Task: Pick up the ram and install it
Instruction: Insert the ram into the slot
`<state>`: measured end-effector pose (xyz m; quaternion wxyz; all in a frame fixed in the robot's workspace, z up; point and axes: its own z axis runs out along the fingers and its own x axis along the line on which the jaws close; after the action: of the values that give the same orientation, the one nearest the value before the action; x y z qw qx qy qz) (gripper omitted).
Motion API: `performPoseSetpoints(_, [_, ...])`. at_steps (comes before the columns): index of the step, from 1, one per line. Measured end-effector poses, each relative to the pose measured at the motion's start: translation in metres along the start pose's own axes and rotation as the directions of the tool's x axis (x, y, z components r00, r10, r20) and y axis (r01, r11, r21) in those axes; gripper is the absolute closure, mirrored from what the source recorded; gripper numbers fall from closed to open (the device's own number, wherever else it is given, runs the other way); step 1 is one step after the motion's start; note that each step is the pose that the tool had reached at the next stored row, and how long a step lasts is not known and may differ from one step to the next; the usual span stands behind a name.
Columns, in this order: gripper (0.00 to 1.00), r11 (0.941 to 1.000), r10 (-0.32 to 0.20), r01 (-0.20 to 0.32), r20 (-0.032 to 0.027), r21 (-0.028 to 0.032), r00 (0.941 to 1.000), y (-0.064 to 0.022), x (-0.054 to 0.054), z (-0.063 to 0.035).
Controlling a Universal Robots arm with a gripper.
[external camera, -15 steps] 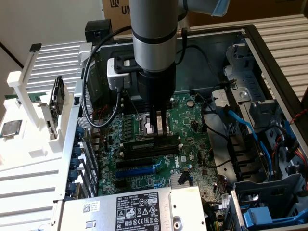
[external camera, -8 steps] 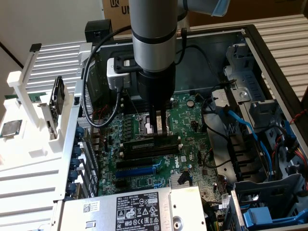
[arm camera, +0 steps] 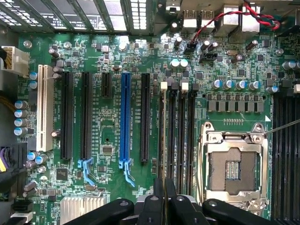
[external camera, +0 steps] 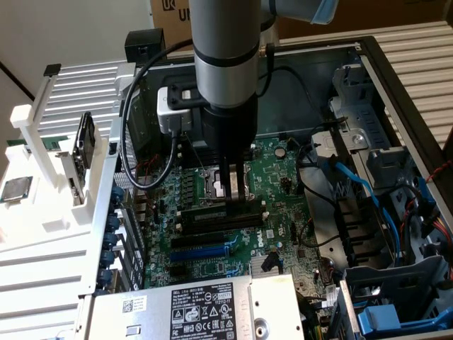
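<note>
The ram (external camera: 202, 210) is a thin green stick standing on edge in the memory slot farthest from the processor socket (external camera: 225, 178) on the motherboard. My gripper (external camera: 232, 202) comes straight down on its middle, fingers drawn close on the stick. In the wrist view the ram (arm camera: 163, 140) runs edge-on along its slot, away from my gripper (arm camera: 164, 201). The black fingers (arm camera: 158, 206) are pressed together around its thin edge. Beside it lie empty black memory slots (arm camera: 181, 140).
The open processor socket (arm camera: 232, 164) sits right beside the slots. A grey power supply (external camera: 198, 312) borders the board at the front. Blue cables and drive cages (external camera: 375, 212) crowd the exterior view's right. A white holder (external camera: 42, 177) with a silver chip (external camera: 14, 190) stands at its left.
</note>
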<state>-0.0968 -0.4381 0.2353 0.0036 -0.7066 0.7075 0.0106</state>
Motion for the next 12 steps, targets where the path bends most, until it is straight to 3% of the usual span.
performPoseSetpoints(9, [0.87,1.0,0.0,0.0,-0.0016,-0.0002,1.0,0.0,-0.0001,0.0011])
performPoseSetpoints(12, [0.87,1.0,0.0,0.0,-0.0015,-0.0041,1.0,-0.0011,-0.0001,0.0012])
